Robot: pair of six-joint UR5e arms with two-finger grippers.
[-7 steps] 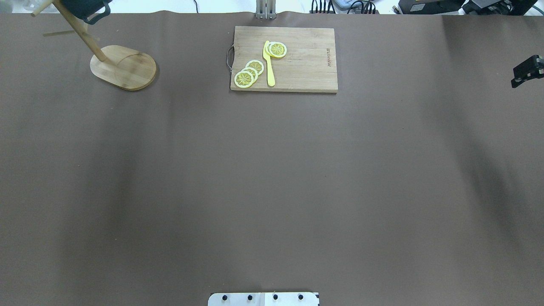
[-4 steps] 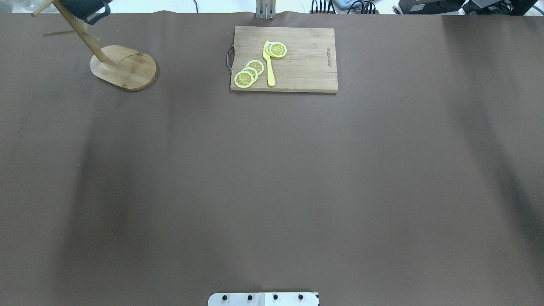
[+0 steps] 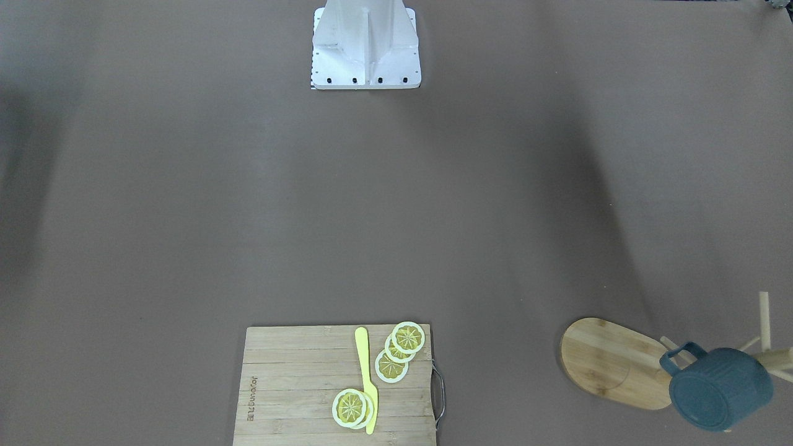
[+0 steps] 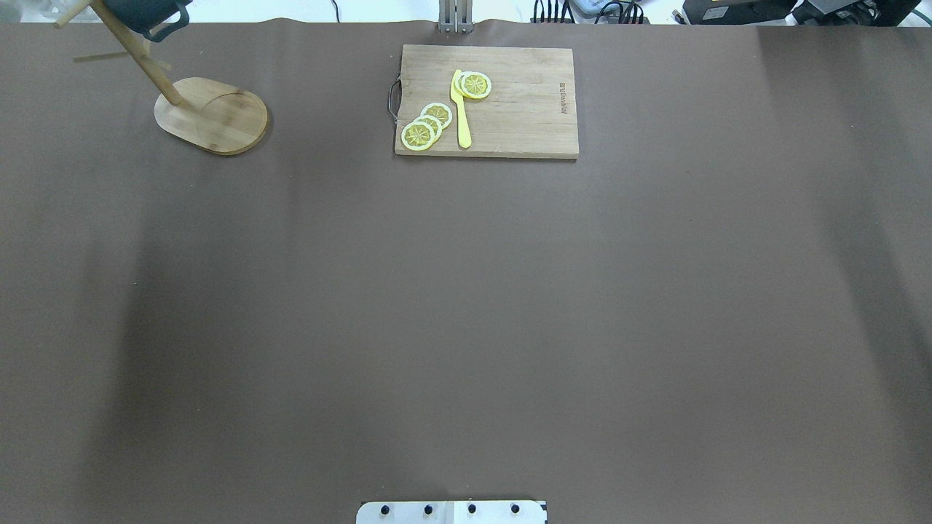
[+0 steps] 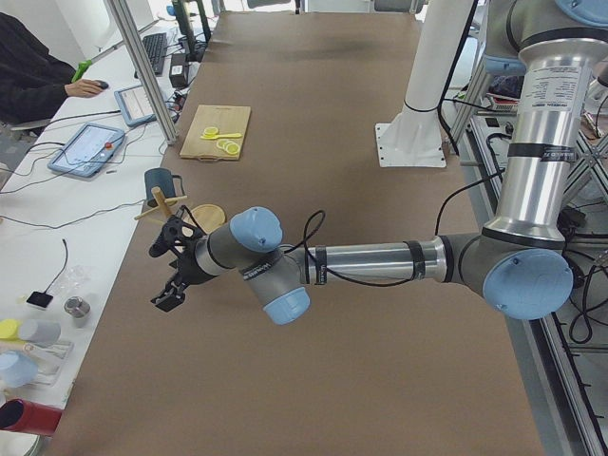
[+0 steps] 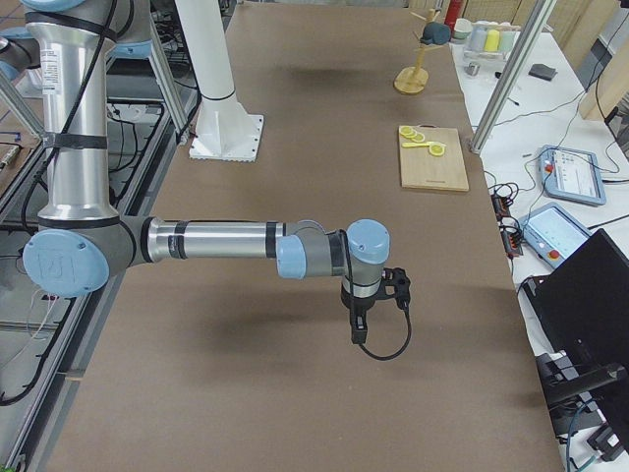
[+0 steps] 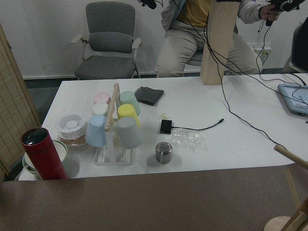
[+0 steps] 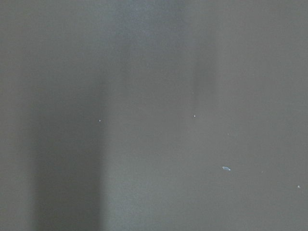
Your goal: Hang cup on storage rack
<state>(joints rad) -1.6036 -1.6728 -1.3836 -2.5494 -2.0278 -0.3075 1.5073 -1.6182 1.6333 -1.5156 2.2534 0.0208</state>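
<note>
The dark teal cup [image 3: 718, 387] hangs with its mouth over a peg of the wooden storage rack [image 3: 610, 362], which stands at the table's far left corner. From above, the cup [image 4: 142, 13] sits at the top of the tilted post over the rack's oval base [image 4: 215, 116]. No gripper touches it. In the exterior left view my left gripper [image 5: 160, 275] hovers beside the rack [image 5: 167, 204], a short way from the cup [image 5: 161, 180]; it is open. My right gripper [image 6: 357, 334] points down over bare table far from the rack [image 6: 413, 74]; it is open too.
A slatted cutting board [image 4: 524, 109] with lemon slices [image 4: 426, 125] and a yellow knife [image 4: 461, 109] lies at the far middle. The robot base [image 3: 365, 43] stands at the near edge. Beyond the table end, a side table holds cups [image 7: 115, 127] and a red flask [image 7: 41, 154]; a person sits behind.
The right gripper, seen at the overhead view's right edge a second ago, has moved out of that view. The cup and the rack have not moved.
</note>
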